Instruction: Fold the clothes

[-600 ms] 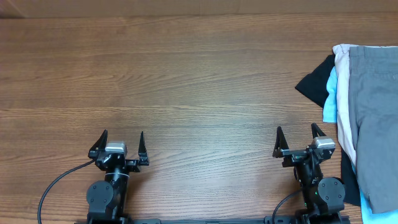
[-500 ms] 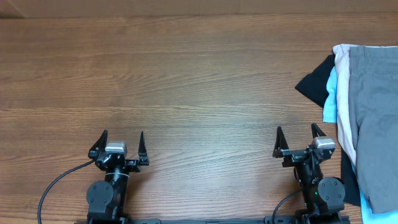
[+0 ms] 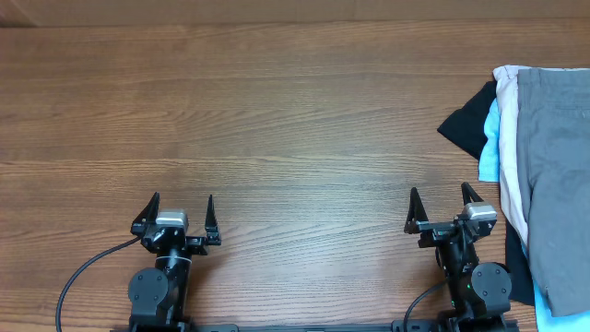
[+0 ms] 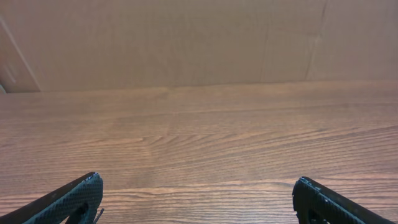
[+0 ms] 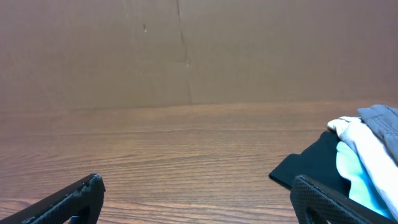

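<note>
Both arms sit at the near edge of the wooden bench (image 3: 277, 111), with the left gripper (image 3: 182, 198) and right gripper (image 3: 440, 190) each spread wide and holding nothing. The clothes (image 3: 544, 184) are piled at the bench's right edge, just beside the right arm. The grey shorts (image 3: 558, 157) are on top, with beige (image 3: 507, 138), light-blue (image 3: 489, 157) and black (image 3: 466, 124) pieces poking out from under them.

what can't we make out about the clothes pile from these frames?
1. Overhead: the grey shorts run off the right edge, so their full outline is unknown.
2. Overhead: the black piece, light-blue piece and beige piece lie under the shorts. Only edges show; garment type unclear.
3. Right wrist: the pile is cut by the right edge, its lower part behind the right finger.
4. Left wrist: no clothes in frame.
</note>
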